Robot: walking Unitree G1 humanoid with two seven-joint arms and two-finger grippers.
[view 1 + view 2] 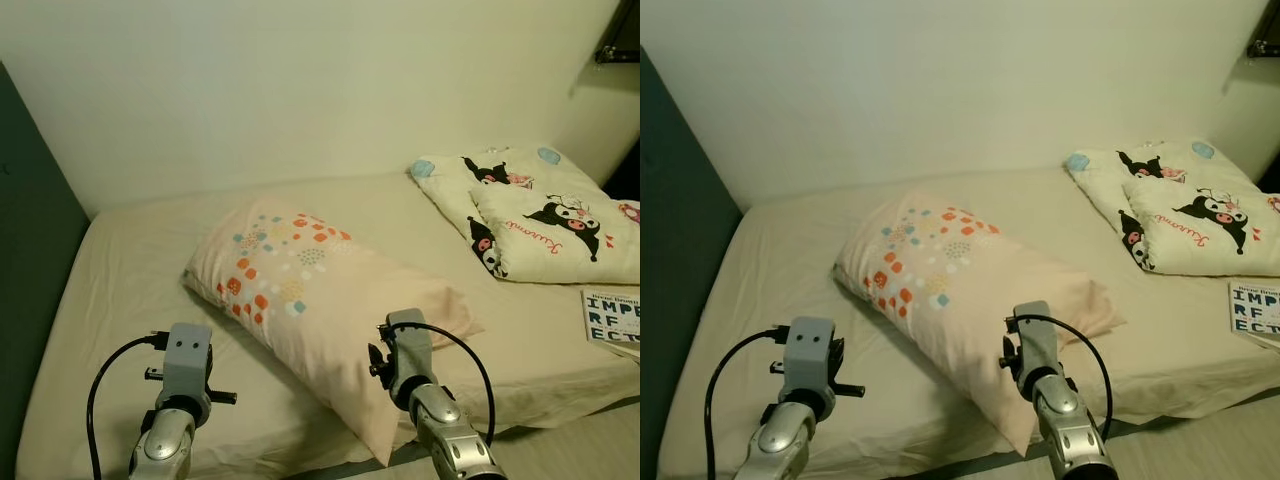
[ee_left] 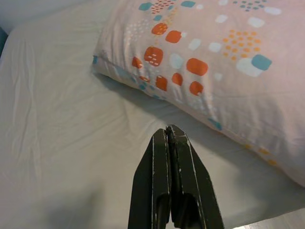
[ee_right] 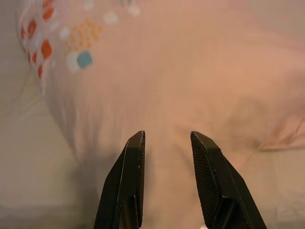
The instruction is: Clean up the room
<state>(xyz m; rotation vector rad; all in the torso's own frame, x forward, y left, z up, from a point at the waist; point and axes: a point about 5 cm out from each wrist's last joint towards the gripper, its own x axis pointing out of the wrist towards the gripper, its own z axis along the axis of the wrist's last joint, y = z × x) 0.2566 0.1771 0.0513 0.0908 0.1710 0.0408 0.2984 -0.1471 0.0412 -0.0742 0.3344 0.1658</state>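
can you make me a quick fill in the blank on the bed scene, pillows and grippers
1. The pink pillow lies on the ____.
2. The right gripper aims at the pink pillow with its jaws ____.
3. The left gripper hangs over the sheet with its jaws ____.
4. The cartoon pillows lie to the robot's ____.

Missing words: bed; open; shut; right
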